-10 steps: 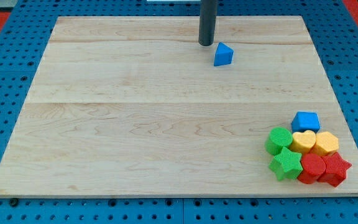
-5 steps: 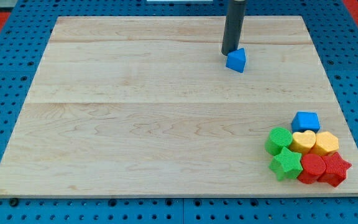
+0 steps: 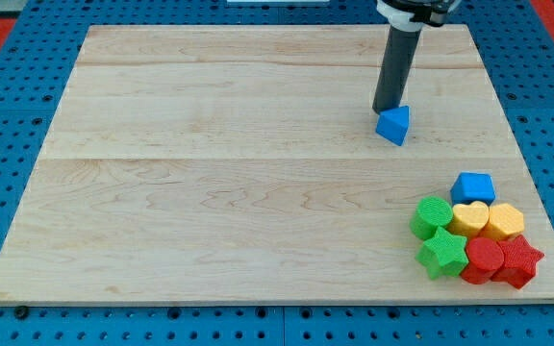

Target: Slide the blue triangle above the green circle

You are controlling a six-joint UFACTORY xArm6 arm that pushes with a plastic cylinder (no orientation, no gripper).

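The blue triangle (image 3: pixel 394 125) lies on the wooden board (image 3: pixel 210 163), right of centre in the upper half. My tip (image 3: pixel 386 109) touches its upper left side. The green circle (image 3: pixel 431 217) sits at the lower right, at the left edge of a cluster of blocks. The triangle is above and to the left of the green circle, well apart from it.
The cluster at the lower right also holds a blue block (image 3: pixel 474 187), a yellow heart (image 3: pixel 469 219), a yellow block (image 3: pixel 506 222), a green star (image 3: pixel 442 254), a red block (image 3: pixel 485 259) and a red star (image 3: pixel 519 261).
My tip has pushed the blue triangle down and to the right, from near the board's top centre toward the cluster. The other blocks have not moved.
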